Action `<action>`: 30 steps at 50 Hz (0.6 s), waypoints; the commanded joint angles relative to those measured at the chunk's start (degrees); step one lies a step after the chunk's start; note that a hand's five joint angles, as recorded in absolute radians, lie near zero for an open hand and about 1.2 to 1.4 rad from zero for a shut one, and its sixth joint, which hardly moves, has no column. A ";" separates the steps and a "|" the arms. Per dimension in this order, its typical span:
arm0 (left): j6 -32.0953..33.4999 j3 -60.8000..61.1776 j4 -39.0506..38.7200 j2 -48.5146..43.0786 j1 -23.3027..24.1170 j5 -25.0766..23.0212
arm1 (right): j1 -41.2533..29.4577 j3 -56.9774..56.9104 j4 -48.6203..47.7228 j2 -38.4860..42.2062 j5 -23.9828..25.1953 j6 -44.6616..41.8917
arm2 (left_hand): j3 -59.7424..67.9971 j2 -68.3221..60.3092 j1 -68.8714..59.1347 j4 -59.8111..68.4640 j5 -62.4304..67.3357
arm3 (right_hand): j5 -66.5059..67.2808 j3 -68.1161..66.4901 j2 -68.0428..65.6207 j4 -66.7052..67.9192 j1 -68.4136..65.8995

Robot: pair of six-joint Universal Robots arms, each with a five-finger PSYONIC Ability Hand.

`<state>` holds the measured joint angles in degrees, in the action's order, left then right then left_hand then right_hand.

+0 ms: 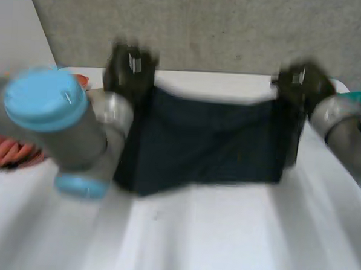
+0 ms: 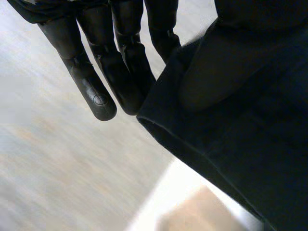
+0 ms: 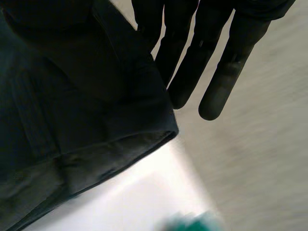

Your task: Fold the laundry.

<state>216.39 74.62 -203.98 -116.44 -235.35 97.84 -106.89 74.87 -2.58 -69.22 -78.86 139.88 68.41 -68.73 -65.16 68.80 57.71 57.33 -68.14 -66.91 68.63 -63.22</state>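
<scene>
Observed: a dark navy rectangular cloth (image 1: 210,142) of plain fabric hangs spread between both hands over the far half of the flat white table (image 1: 223,240). Its upper edge runs stretched from one hand to the other. I cannot tell whether its lower edge touches the tabletop.

Left hand (image 1: 130,69): at the cloth's upper corner on the robot's left. In its wrist view the fingers (image 2: 98,94) are straight and the corner lies against them. The thumb lies over the fabric beside them. I read this as a pinch on the corner, fingers against thumb.

Right hand (image 1: 301,82): at the opposite upper corner. Its wrist view shows the same arrangement: straight fingers (image 3: 216,94), the hemmed corner tucked against them, the thumb over the fabric. It is grasping the cloth.

Other items: a soft orange-red item (image 1: 10,151) lies on the table, partly hidden behind the left arm. A teal item (image 1: 359,99) sits at the table's right side, behind the right arm. I cannot identify either
</scene>
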 commanded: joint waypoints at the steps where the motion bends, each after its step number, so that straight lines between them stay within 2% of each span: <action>1: -2.37 -22.12 -20.81 0.51 -2.82 -6.61 | -3.85 -11.77 -34.66 -0.30 -4.10 11.81 | 11.59 -11.27 -14.84 11.20 12.29 | 12.67 -11.86 -13.09 11.37 -16.78; 3: -3.34 -23.90 -22.60 0.60 -3.79 -6.43 | -3.59 -12.12 -37.31 -0.57 -4.28 12.00 | 11.59 -11.27 -14.84 11.20 12.29 | 12.67 -11.86 -13.09 11.37 -16.78; 7: -5.01 -24.79 -21.03 0.25 -5.29 -5.90 | -3.50 -14.75 -36.71 0.75 -4.81 12.61 | 11.59 -11.27 -14.84 11.20 12.29 | 12.67 -11.86 -13.09 11.37 -16.78; 14: -6.24 -16.45 -16.89 -0.02 -5.20 -5.55 | -3.76 -15.11 -33.19 3.21 -4.11 12.52 | 11.59 -11.27 -14.84 11.20 12.29 | 12.67 -11.86 -13.09 11.37 -16.78; 18: -6.51 -9.25 -16.36 -0.19 -4.94 -5.55 | -3.68 -15.02 -29.15 7.60 -2.79 12.44 | 11.59 -11.27 -14.84 11.20 12.29 | 12.67 -11.86 -13.09 11.37 -16.78; 23: -6.69 -0.38 -16.01 -3.08 -4.06 -5.46 | -3.68 -12.48 -22.57 15.23 1.42 11.83 | 11.59 -11.27 -14.84 11.20 12.29 | 12.67 -11.86 -13.09 11.37 -16.78; 30: -6.25 6.32 -12.07 -10.91 -1.95 -4.33 | -3.76 -5.45 -18.34 22.37 1.61 5.87 | 11.59 -11.27 -14.84 11.20 12.29 | 12.67 -11.86 -13.09 11.37 -16.78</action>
<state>209.77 75.26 -219.48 -120.89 -239.11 92.40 -110.56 63.36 -24.65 -52.95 -77.64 151.05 68.50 -68.83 -65.18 68.94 57.72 57.34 -68.20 -66.92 68.65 -63.23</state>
